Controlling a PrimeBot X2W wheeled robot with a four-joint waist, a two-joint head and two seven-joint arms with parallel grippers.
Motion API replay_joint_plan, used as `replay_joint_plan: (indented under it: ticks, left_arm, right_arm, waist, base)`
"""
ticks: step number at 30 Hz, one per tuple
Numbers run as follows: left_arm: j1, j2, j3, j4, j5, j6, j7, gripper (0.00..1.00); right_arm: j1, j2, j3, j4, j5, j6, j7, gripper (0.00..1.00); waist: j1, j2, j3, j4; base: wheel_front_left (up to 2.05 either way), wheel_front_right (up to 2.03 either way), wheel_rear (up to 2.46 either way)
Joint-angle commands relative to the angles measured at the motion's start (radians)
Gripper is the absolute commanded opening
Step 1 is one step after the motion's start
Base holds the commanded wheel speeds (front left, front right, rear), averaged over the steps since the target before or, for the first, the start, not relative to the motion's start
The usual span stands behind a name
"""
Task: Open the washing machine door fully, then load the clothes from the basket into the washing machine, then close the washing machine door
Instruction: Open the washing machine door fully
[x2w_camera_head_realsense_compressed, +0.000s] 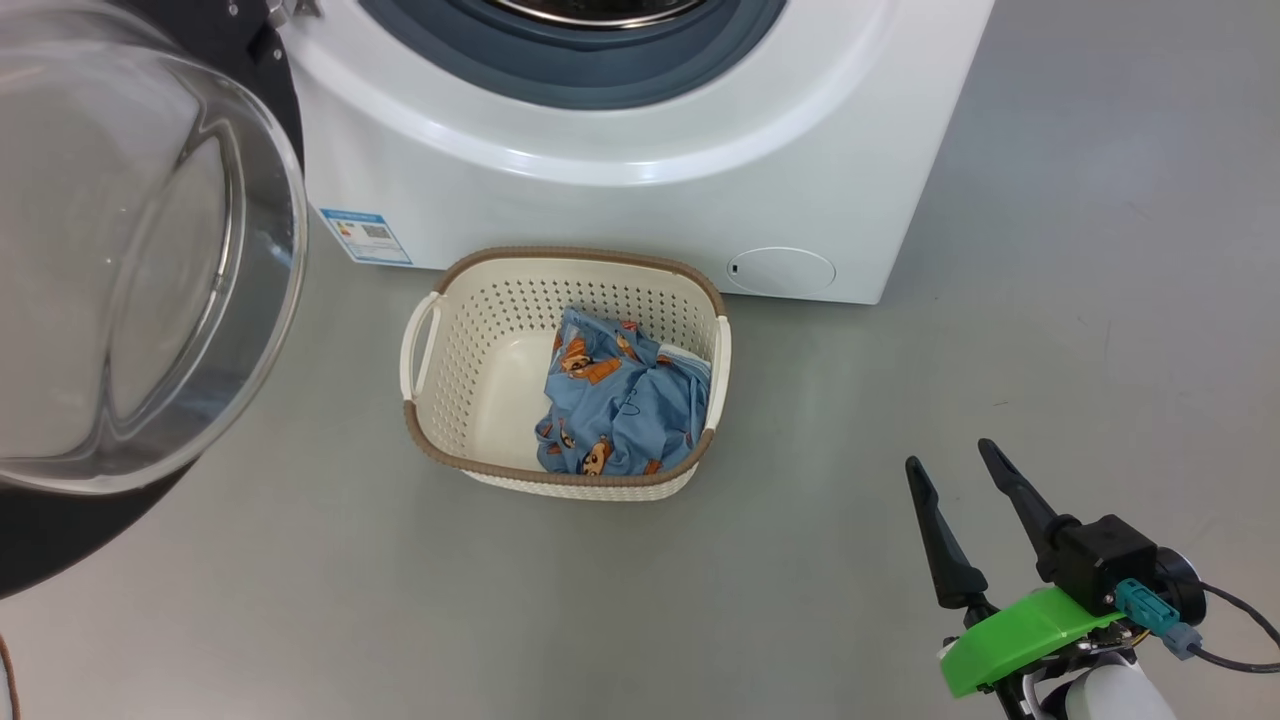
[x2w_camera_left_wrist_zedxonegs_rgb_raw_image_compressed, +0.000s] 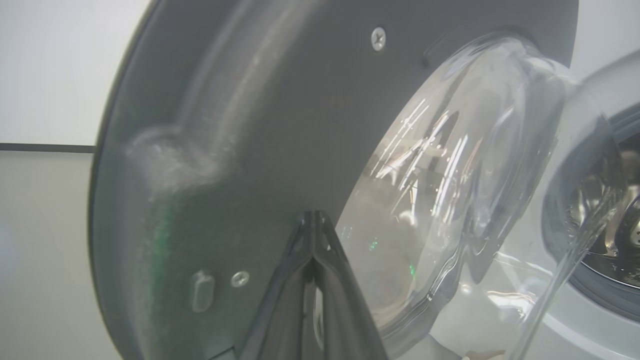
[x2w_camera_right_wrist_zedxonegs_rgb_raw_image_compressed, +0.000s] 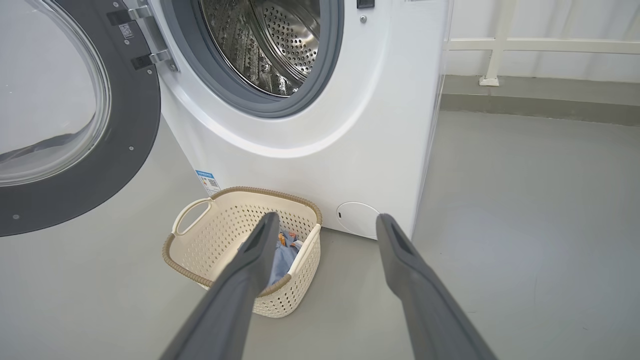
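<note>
Currently, the washing machine door stands swung open at 9 o'clock in the head view, with its glass bowl bulging toward the camera. The left gripper has its fingers pressed together on nothing, with the tips close to the door's dark inner face; contact cannot be confirmed. The right gripper sits at 5 o'clock, fingers spread apart and empty, above the floor.

The basket rests on the floor at centre, just in front of the washing machine at 12 o'clock. The clothes lie bunched in the basket's 4 o'clock portion, against its wall.

Handling note: the fabric is judged light, soft and limp. It will drape when lifted and may trail over the rim. Take hold at a raised fold on top of the pile, pinching deep enough to gather several layers. The basket appears light and may slide if the fabric snags.
</note>
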Motion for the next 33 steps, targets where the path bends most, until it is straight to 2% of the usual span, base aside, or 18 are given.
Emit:
replay_joint_plan:
  ticks: [1,13,19,23,32,33]
  left_arm:
    - [-0.023,0.063,0.034,-0.018,0.011,0.0,-0.005,0.0]
    - [-0.037,0.065,0.074,-0.005,0.039,-0.009,-0.005,0.0]
    - [-0.019,0.049,0.063,-0.066,0.042,-0.016,-0.005,0.0]
    - [0.017,0.018,0.024,-0.138,0.043,-0.018,-0.005,0.0]
    - [0.122,-0.04,-0.133,-0.31,0.013,-0.018,-0.005,0.0]
    - [0.133,-0.043,-0.15,-0.328,0.012,-0.018,-0.005,0.38]
  right_arm:
    - [-0.016,0.003,0.032,-0.019,0.006,0.003,-0.012,1.0]
    - [-0.018,0.006,0.026,-0.016,0.006,0.003,-0.012,1.0]
    - [-0.016,0.007,0.018,-0.013,0.011,0.003,-0.012,1.0]
    - [-0.007,0.01,0.013,-0.014,0.016,0.003,-0.012,1.0]
    - [0.007,0.013,0.013,-0.015,0.023,0.003,-0.012,1.0]
    - [0.008,0.014,0.013,-0.016,0.024,0.003,-0.012,1.0]
  waist:
    - [0.0,-0.0001,-0.002,-0.003]
    - [0.0,-0.0001,-0.005,-0.01]
    - [0.0,-0.0001,-0.024,-0.011]
    - [0.0,-0.0001,-0.041,-0.006]
    - [0.0,-0.0001,-0.076,-0.005]
    - [0.0,-0.0001,-0.078,-0.007]
  base:
    - [0.0,0.0,0.0]
    - [0.0,0.0,0.0]
    - [0.0,0.0,0.0]
    - [0.0,0.0,0.0]
    - [0.0,0.0,0.0]
    - [0.0,0.0,0.0]
